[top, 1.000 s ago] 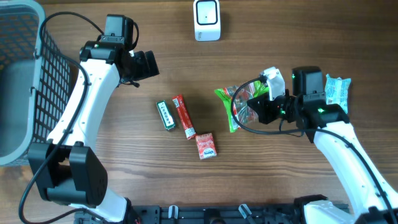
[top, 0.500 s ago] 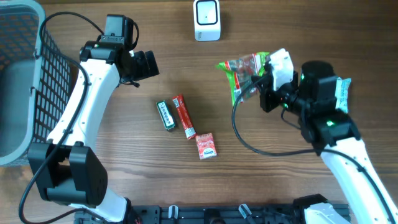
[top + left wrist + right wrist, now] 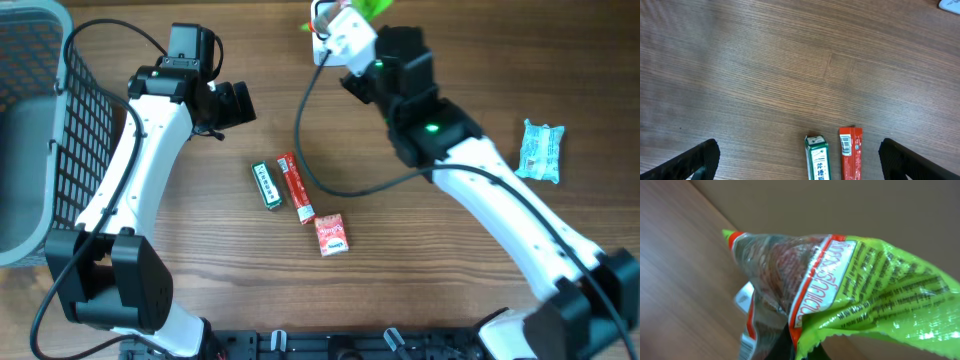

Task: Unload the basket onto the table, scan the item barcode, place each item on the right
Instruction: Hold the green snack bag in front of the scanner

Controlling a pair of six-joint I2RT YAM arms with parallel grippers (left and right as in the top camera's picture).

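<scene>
R gripper (image 3: pixel 802 352), pinched shut on the crinkly green-and-red plastic snack bag (image 3: pixel 840 290), holds it aloft just over the white boxy scanner (image 3: pixel 319 45) at the table's far edge, long axis slanted, whereas L gripper (image 3: pixel 235 102), jaws spread and empty, sits well apart.

A: What is being hidden overhead?
B: The scanner (image 3: pixel 318 50) is being covered largely by the right arm (image 3: pixel 480 170). The bag (image 3: pixel 372 6) is being cut by the top edge, the basket (image 3: pixel 70 110) by the left.
A: And at the wrists?
B: The bag's print is being blurred past reading. The green pack (image 3: pixel 817 161) and red stick (image 3: pixel 850 156) are being cropped at the bottom.
</scene>
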